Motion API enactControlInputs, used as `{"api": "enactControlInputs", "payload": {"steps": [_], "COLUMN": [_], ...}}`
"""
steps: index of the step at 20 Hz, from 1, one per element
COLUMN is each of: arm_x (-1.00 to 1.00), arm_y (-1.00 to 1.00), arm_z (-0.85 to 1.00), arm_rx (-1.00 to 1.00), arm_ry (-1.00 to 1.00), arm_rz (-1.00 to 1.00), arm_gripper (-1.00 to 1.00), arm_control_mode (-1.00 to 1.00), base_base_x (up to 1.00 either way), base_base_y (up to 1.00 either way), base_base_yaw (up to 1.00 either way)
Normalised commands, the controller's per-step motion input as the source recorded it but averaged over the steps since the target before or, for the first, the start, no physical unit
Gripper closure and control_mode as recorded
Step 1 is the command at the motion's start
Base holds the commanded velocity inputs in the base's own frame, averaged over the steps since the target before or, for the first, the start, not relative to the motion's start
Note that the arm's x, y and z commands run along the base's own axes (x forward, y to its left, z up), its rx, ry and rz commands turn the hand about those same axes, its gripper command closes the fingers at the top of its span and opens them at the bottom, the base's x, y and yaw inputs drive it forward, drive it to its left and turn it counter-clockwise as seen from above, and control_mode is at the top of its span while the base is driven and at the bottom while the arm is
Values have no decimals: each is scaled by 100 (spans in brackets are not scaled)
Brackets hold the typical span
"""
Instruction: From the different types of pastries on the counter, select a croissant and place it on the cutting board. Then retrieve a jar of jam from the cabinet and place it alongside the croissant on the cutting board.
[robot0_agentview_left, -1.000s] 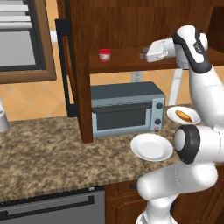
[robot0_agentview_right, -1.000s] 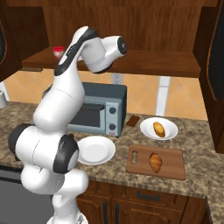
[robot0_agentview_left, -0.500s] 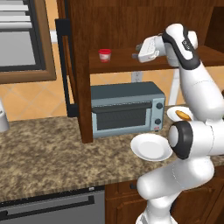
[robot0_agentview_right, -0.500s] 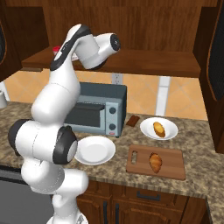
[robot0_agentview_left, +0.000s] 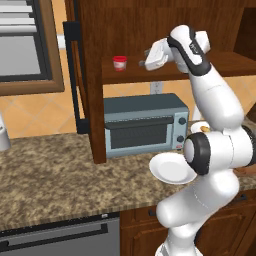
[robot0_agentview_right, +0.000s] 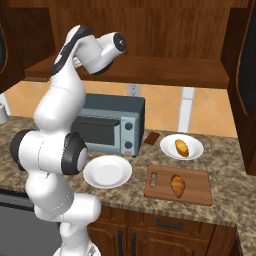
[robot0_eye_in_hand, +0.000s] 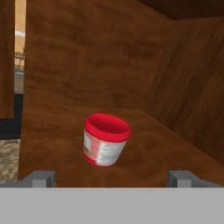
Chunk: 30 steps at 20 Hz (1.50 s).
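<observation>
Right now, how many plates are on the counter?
2: an empty plate in front of the toaster oven, and a plate holding a pastry behind the cutting board.

Cutting board (robot0_agentview_left: 246, 170) barely peeking out behind robot's elbow in left base view, rest off right edge. Plate with yellow pastry (robot0_agentview_left: 202, 128) mostly blocked by arm there too. Jam label (robot0_eye_in_hand: 101, 151) too blurry to read. End effector (robot0_agentview_left: 142, 62) fingers too small to judge gap in left base view.
</observation>
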Motion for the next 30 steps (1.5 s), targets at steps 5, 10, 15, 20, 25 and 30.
{"api": "enactControlInputs", "payload": {"steps": [5,10,15,20,25,30], "arm_x": [29,24,23,10,-3,-11], "arm_y": [16,13,10,5,0,0], "arm_z": [0,0,0,0,0,5], "arm_rx": [0,0,0,0,0,0], "arm_ry": [0,0,0,0,0,0], "arm_rz": [0,0,0,0,0,1], "arm_gripper": [-100,-100,-100,-100,-100,-100], "arm_control_mode": [-100,-100,-100,-100,-100,-100], "base_base_x": [0,0,0,0,0,0], "base_base_y": [0,0,0,0,0,0], "base_base_yaw": [0,0,0,0,0,0]}}
